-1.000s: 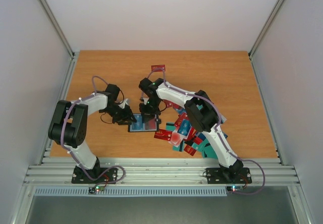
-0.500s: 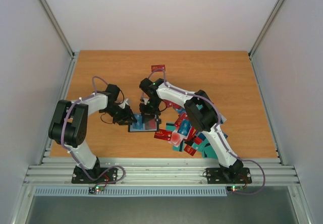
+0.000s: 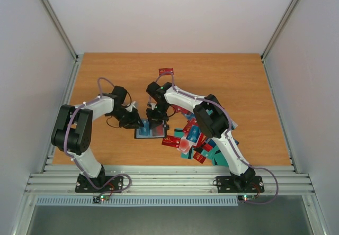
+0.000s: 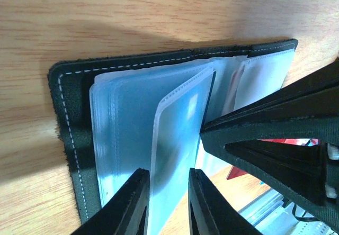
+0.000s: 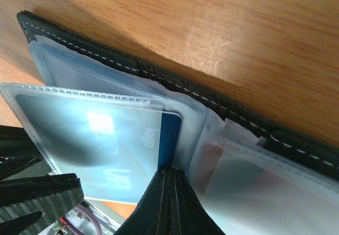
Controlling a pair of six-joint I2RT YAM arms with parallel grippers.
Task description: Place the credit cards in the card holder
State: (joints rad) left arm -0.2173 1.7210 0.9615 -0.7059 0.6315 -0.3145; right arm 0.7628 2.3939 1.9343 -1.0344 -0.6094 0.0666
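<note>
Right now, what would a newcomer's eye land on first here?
The black card holder lies open mid-table, both grippers down among its clear sleeves: the left gripper straddles one raised sleeve, and the right gripper is shut, tip at the fold. Next, the red, teal and blue credit cards heaped just to its right.

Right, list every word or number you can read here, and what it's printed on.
"logo": on the blue card in a clear sleeve of the card holder.
Larger print lower on that card: blurred.
Gold print on the loose red cards: too small.
</note>
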